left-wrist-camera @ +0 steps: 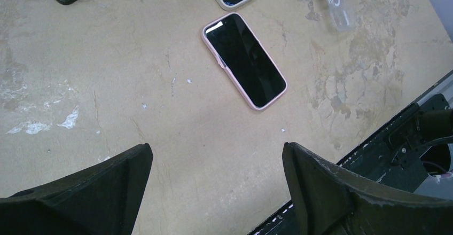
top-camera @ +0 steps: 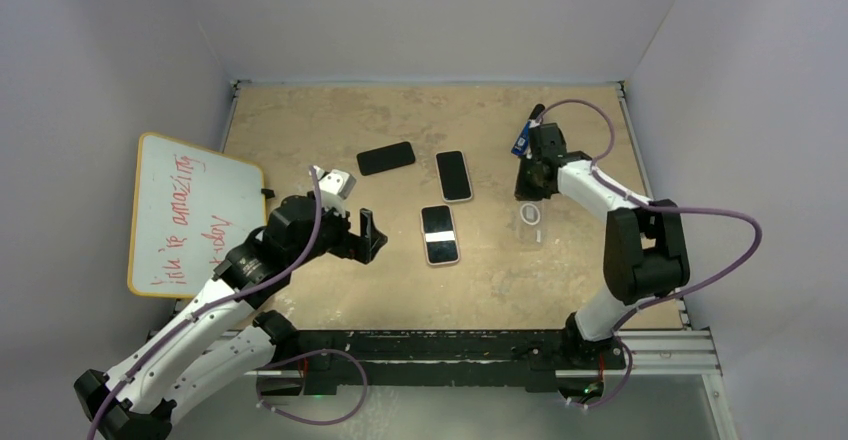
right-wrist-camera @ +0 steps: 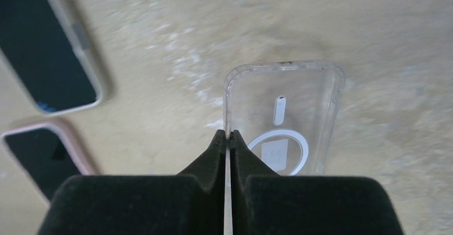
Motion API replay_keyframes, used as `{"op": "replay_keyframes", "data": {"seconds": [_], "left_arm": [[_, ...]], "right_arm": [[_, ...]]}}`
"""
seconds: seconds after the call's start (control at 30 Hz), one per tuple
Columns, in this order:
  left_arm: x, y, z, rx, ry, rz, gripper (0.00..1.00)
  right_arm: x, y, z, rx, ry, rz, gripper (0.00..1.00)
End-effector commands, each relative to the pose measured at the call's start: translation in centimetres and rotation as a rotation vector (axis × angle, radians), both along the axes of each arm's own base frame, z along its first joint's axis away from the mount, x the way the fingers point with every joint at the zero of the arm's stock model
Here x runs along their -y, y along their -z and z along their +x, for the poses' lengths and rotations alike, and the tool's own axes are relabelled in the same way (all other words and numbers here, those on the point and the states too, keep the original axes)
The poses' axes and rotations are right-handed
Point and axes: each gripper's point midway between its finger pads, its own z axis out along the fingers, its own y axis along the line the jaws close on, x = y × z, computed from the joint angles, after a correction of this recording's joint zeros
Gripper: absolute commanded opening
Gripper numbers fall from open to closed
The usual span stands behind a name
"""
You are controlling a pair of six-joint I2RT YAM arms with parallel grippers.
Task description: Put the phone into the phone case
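A clear phone case (top-camera: 530,222) with a white ring on its back lies right of centre. My right gripper (top-camera: 530,178) is shut on its left side wall; the wrist view shows the case (right-wrist-camera: 299,107) with the thin wall pinched between my jaws (right-wrist-camera: 226,133). A phone with a pink rim (top-camera: 439,233) lies screen up at centre, also in the left wrist view (left-wrist-camera: 244,60). A phone with a white rim (top-camera: 453,175) lies behind it. A black phone (top-camera: 385,157) lies at back left. My left gripper (top-camera: 365,235) is open and empty (left-wrist-camera: 216,149), left of the pink phone.
A whiteboard (top-camera: 190,215) with red writing leans at the left edge beside the left arm. White walls close in the table's back and sides. The black rail (top-camera: 450,345) runs along the near edge.
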Motion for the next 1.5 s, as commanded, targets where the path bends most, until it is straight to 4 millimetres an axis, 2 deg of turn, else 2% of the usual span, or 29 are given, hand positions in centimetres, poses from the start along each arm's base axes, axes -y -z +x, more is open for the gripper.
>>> {"op": "replay_keyframes", "data": {"seconds": [0.0, 0.1, 0.2, 0.37, 0.47, 0.57, 0.63, 0.77, 0.87, 0.97, 1.13, 1.2, 1.33, 1.47], "left_arm": [[0.0, -1.5, 0.6, 0.033, -0.028, -0.027, 0.97], [0.0, -1.4, 0.6, 0.030, -0.029, -0.027, 0.97], [-0.8, -1.4, 1.1, 0.035, -0.082, -0.009, 0.97], [-2.3, -2.0, 1.3, 0.049, -0.158, 0.008, 0.96], [-3.0, -3.0, 1.1, 0.071, -0.186, -0.004, 0.96], [-3.2, -4.1, 0.8, 0.114, -0.179, -0.032, 0.96], [-3.7, -4.5, 0.8, 0.134, -0.198, -0.039, 0.96], [-4.1, -4.9, 0.6, 0.153, -0.215, -0.058, 0.96], [-4.4, -5.0, 0.6, 0.160, -0.227, -0.061, 0.97], [-4.6, -5.0, 0.6, 0.161, -0.240, -0.058, 0.97], [-4.7, -5.1, 0.6, 0.164, -0.240, -0.062, 0.97], [-4.6, -5.1, 0.6, 0.167, -0.240, -0.062, 0.97], [-4.3, -4.6, 0.9, 0.157, -0.227, -0.049, 0.97], [-3.9, -3.8, 1.1, 0.126, -0.218, -0.021, 0.97]], "right_arm": [[-5.7, -1.0, -3.1, -0.039, -0.071, 0.111, 0.00], [-9.7, -0.9, -5.3, -0.063, -0.139, 0.164, 0.00], [-13.8, -1.1, -7.6, -0.079, -0.210, 0.210, 0.00], [-21.6, -2.8, -11.7, -0.100, -0.323, 0.410, 0.00], [-26.1, -4.6, -13.1, -0.079, -0.384, 0.541, 0.00], [-29.2, -5.6, -13.7, -0.076, -0.395, 0.643, 0.00], [-31.0, -6.3, -13.3, -0.070, -0.391, 0.706, 0.00], [-33.5, -5.6, -11.8, -0.054, -0.386, 0.715, 0.00], [-34.6, -4.2, -10.6, -0.053, -0.375, 0.683, 0.00], [-34.9, -2.2, -9.4, -0.051, -0.352, 0.602, 0.00], [-33.1, 1.3, -8.4, -0.036, -0.293, 0.456, 0.00], [-31.6, 2.5, -8.5, -0.043, -0.294, 0.376, 0.00], [-29.8, 3.2, -9.3, -0.071, -0.305, 0.302, 0.00], [-28.4, 3.4, -9.4, -0.047, -0.302, 0.256, 0.00]]}}
